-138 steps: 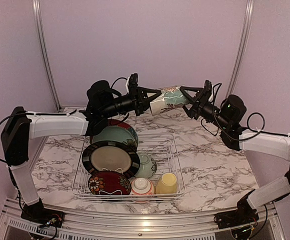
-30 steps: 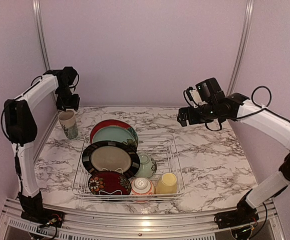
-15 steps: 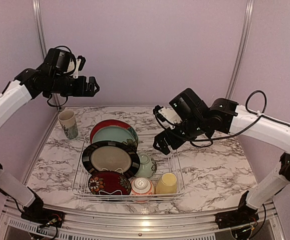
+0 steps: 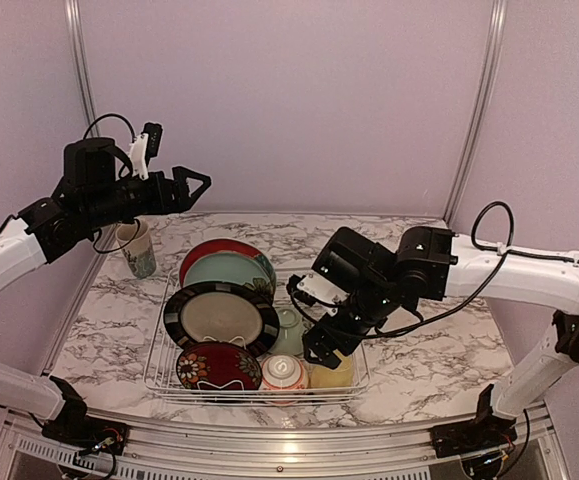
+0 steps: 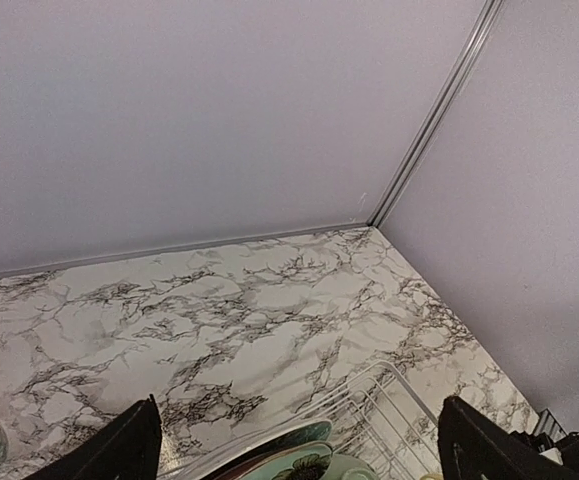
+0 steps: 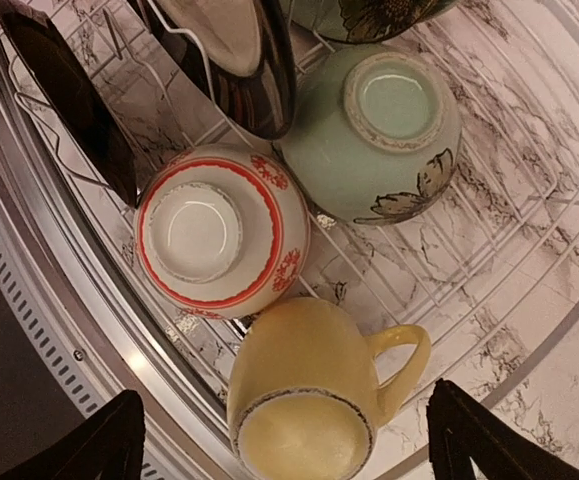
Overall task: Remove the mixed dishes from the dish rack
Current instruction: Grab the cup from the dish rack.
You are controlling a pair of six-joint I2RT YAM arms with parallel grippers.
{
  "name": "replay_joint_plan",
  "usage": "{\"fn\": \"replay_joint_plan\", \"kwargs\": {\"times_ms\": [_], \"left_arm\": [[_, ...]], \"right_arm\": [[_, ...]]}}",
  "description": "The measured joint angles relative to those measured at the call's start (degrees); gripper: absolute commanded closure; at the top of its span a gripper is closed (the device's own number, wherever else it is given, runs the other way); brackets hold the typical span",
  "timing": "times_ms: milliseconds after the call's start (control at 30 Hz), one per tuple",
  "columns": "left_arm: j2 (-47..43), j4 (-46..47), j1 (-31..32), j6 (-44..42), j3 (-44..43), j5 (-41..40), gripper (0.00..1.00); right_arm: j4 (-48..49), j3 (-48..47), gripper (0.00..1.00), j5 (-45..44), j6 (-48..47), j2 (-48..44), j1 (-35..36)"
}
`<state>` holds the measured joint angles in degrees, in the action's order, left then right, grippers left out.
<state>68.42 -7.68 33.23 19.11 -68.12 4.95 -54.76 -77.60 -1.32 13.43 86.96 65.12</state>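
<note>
We find the right gripper [image 4: 321, 350], fingers [image 6: 119, 440] spread and empty, directly above the yellow cup [image 6: 304, 400], which sits base-up in the near right corner of the dish rack [image 4: 155, 358], its handle toward one finger.

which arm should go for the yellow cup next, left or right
Right. The right gripper hangs open just above the yellow cup in the dish rack, cup centred between its fingers in the wrist view. The left gripper is open too but raised high at the far left, off the rack.
</note>
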Motion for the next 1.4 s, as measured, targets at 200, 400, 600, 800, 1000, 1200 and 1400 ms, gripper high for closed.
{"fn": "replay_joint_plan", "kwargs": {"times_ms": [200, 400, 600, 800, 1000, 1200, 1400], "left_arm": [[0.09, 2.14, 0.09, 0.26, -0.02, 0.57, 0.01], [0.07, 2.29, 0.09, 1.05, -0.02, 0.57, 0.01], [0.07, 2.29, 0.26, 1.40, -0.02, 0.59, 0.01], [0.07, 2.29, 0.44, 1.46, -0.02, 0.59, 0.01], [0.07, 2.29, 0.52, 1.53, -0.02, 0.59, 0.01], [0.07, 2.27, 0.68, 1.53, -0.02, 0.59, 0.01], [0.07, 2.27, 0.72, 1.53, -0.02, 0.59, 0.01]], "right_arm": [[-0.74, 3.26, 0.11, 0.26, 3.17, 1.03, 1.07], [-0.76, 5.79, 0.15, -0.63, 5.22, 2.10, 1.09], [0.28, 6.27, 0.22, -1.38, 6.05, 2.51, 1.07], [0.72, 6.49, 0.15, -1.55, 6.08, 2.58, 1.09], [1.42, 6.64, 0.13, -2.03, 6.05, 3.82, 1.09], [1.60, 6.58, 0.19, -3.08, 6.05, 4.44, 1.57], [1.11, 4.76, 0.26, -6.71, 5.57, 5.22, 3.21]]}}
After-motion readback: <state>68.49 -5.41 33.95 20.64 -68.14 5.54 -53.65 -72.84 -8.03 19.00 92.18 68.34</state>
